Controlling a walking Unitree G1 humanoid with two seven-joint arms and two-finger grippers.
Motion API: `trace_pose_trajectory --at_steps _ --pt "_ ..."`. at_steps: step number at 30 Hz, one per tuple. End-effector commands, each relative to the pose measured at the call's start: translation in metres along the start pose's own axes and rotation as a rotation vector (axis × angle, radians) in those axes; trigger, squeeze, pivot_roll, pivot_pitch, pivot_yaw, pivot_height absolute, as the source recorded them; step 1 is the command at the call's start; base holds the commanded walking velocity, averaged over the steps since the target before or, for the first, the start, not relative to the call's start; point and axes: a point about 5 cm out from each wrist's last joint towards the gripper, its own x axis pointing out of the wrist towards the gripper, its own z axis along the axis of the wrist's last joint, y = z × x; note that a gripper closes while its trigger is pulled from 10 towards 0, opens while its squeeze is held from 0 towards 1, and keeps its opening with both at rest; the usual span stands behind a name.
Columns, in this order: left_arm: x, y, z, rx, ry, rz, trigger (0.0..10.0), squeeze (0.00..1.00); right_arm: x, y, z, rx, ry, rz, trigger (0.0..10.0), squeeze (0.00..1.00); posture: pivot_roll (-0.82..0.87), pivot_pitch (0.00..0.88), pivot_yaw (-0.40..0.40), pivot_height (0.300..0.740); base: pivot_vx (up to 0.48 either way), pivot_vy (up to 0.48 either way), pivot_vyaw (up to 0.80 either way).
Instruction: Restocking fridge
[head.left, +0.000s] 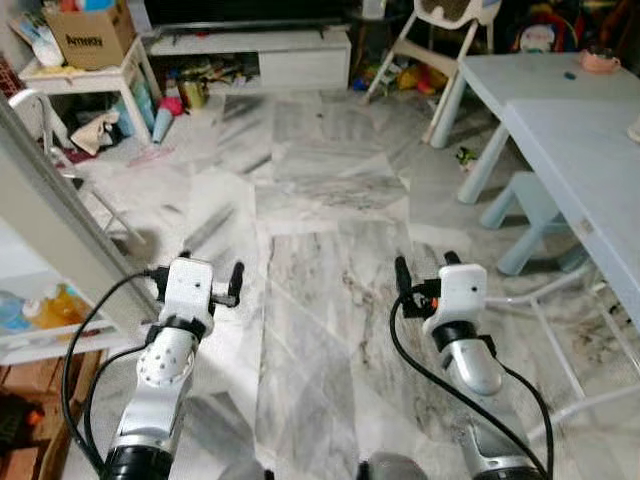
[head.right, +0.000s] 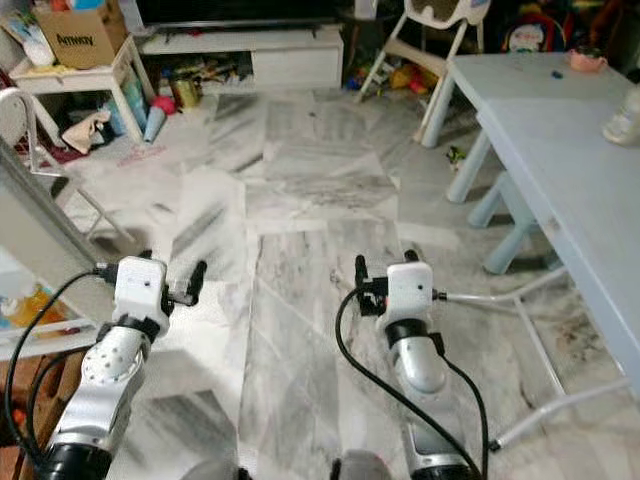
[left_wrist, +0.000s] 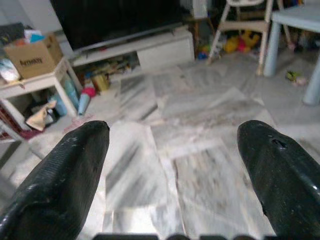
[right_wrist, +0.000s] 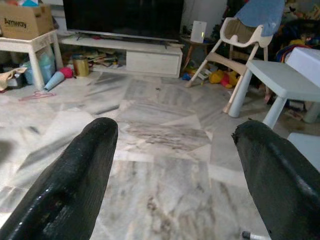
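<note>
- left gripper and right gripper held over the marble floor, fingers spread, nothing grasped
- fridge door at the floor's left edge; bottles on its shelf
- right wrist view adds the television; the eye views crop it

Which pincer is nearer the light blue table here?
Right. The right pincer hangs over the marble floor just beside the light blue table; the left pincer is farther off, by the fridge door.

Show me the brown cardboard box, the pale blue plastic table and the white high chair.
Brown cardboard box (head.left: 88, 35), left eye view, front face.
Pale blue plastic table (head.left: 590, 150), left eye view, top.
White high chair (right_wrist: 235, 37), right wrist view, seat.
</note>
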Motion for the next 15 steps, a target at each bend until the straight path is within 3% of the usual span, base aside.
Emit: trace_pose_trajectory --at_steps 1,7,13,15 --pt "-0.0002 0.0032 -0.0035 0.015 0.019 0.039 10.0 0.0 0.0008 -0.0028 0.0004 0.002 -0.006 -0.006 10.0 0.0 -0.07 0.0 0.016 0.74 0.405 0.255 0.63" --pt "0.0026 0.0127 -0.0032 0.032 0.023 0.114 10.0 0.0 0.0031 -0.0028 0.0014 -0.002 -0.014 0.004 10.0 0.0 -0.06 0.0 0.013 0.74 0.356 0.318 0.62" --pt "0.0055 0.0094 -0.0024 0.031 0.022 0.101 10.0 0.0 0.0051 -0.005 0.0025 -0.004 -0.02 -0.001 10.0 0.0 -0.06 0.0 0.013 0.74 0.322 0.356 0.6" --pt "0.0069 0.0072 -0.0022 0.03 0.022 0.094 10.0 0.0 0.0054 -0.0061 0.0022 -0.005 -0.018 -0.011 10.0 0.0 -0.06 0.0 0.013 0.74 0.322 0.356 0.0"
